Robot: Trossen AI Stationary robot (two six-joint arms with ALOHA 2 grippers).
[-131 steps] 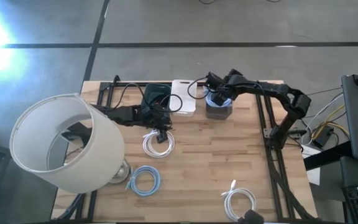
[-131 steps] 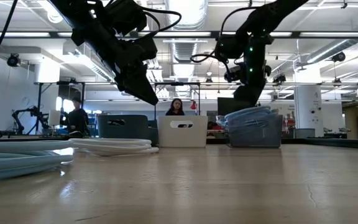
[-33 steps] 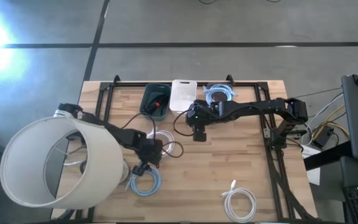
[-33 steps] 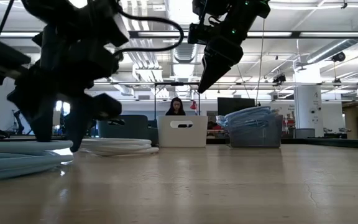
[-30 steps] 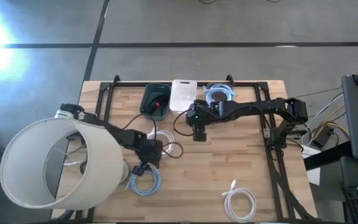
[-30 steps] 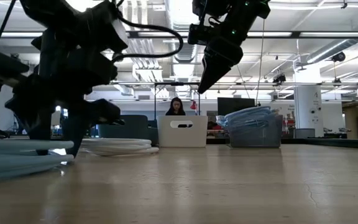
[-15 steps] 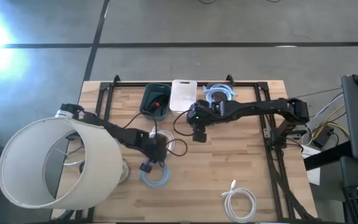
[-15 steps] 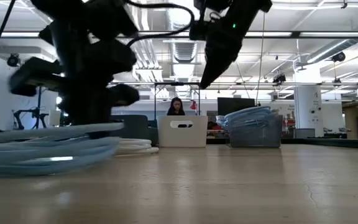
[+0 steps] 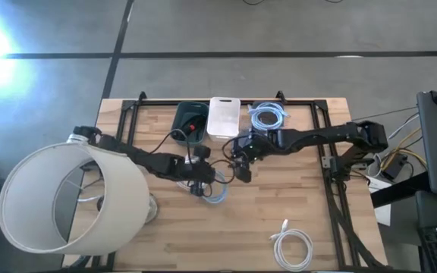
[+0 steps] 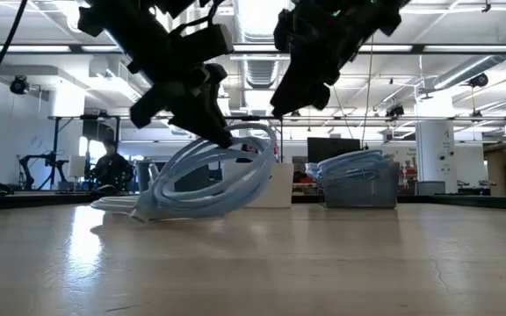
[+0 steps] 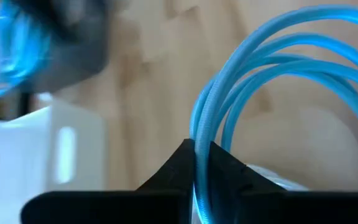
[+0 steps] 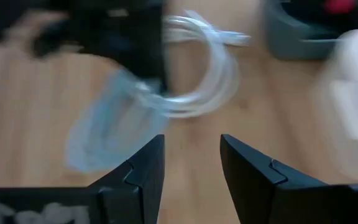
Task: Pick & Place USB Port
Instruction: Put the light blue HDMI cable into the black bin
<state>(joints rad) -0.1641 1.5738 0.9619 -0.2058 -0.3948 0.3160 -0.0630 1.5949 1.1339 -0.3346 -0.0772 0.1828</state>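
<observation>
A coiled light-blue USB cable [image 9: 215,195] [image 10: 218,175] hangs tilted from my left gripper [image 9: 200,184] [image 10: 207,118], which is shut on it near the table's middle. My right gripper [image 9: 243,173] [image 12: 191,168] hovers open just to the right of it, nothing between its fingers. In the right wrist view the blue coil [image 12: 104,134] and my left gripper lie ahead of the open fingers. A white cable coil [image 9: 203,171] [image 12: 207,74] lies flat on the table beside them. My left gripper pinches several strands of the blue coil together at one spot on its rim [image 11: 200,163] between its two fingers. The fingers come from above, slanting down. The coil [image 10: 235,167] hangs tilted below them, its low end [image 10: 140,213] down at the table top; whether it touches, I cannot tell.
Along the far edge stand a dark green bin [image 9: 190,121], a white bin [image 9: 224,117] and a grey bin holding blue cables [image 9: 268,117]. Another white coil [image 9: 293,246] lies near the front edge. A big white lampshade [image 9: 59,201] covers the table's left.
My left gripper has shut on the blue coil, risen, and gone toward the table's right and far edge. The coil has come up off the table and now hangs tilted. My right gripper has moved well toward the near edge and opened partway.
</observation>
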